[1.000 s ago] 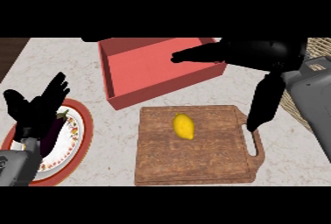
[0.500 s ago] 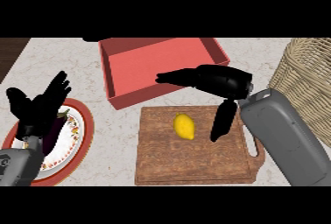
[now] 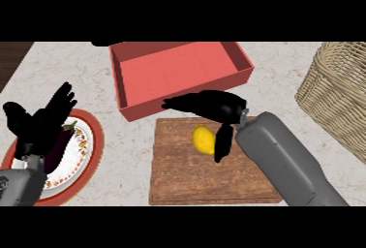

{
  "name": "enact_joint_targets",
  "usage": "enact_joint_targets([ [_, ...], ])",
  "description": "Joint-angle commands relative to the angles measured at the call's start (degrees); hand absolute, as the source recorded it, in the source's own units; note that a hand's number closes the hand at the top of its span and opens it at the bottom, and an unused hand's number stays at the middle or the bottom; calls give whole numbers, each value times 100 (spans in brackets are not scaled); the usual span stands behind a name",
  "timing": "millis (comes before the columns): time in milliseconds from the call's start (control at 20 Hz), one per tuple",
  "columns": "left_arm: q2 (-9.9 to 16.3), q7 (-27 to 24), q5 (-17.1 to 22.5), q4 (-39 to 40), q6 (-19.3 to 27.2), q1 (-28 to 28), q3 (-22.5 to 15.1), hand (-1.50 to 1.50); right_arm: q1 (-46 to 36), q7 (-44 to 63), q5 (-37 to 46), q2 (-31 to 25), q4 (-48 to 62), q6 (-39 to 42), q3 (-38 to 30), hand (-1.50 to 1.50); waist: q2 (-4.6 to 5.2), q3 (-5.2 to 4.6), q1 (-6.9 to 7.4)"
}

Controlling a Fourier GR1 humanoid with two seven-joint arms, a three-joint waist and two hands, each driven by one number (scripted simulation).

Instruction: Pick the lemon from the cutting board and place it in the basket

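Pale speckled stone counter (image 3: 129,145) fills most of the view, w/ a dark wood strip at the far left edge. Wooden cutting board (image 3: 186,179) sits center-bottom, its handle side under the right forearm. Lemon (image 3: 203,139) lies on the board's upper part, yellow, long axis running roughly away from the robot.

Right hand (image 3: 214,105) hangs over the board's top edge, just above and right of the lemon. Fingers point left and are held close together, thumb (image 3: 223,145) hangs down along the lemon's right side; can't tell if it touches. Nothing clamped in it, lemon not lifted.

Red open box (image 3: 178,72) stands just behind the board, its front wall near the board's top edge, partly covered by the right hand. Wicker basket (image 3: 336,97) at the right edge, only partly in frame, well apart from the lemon.

Left hand (image 3: 43,123) at lower left, fingers up and apart, holding nothing, resting over a plate (image 3: 89,145) w/ red rim. Dark purple eggplant (image 3: 61,143) lies on that plate, partly hidden by the hand.
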Motion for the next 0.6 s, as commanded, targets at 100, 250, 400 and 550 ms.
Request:
enact_joint_targets([
  [100,-276,-157,-373,167,67,-6,-55,0,-121,-456,703,147,723,-155,97,-150,-3,0,-16],
  [250,-373,45,-350,29,72,-37,44,0,26,-408,779,-44,214,217,-52,-150,-15,0,-44],
  [400,-206,-146,-313,831,-204,-665,374,0,-24,-1085,1005,-96,814,-110,-152,-150,2,-1,-54],
  [550,-310,26,-389,373,-228,-359,349,0,-102,-747,1118,310,811,102,-331,-150,-9,-1,-37],
])
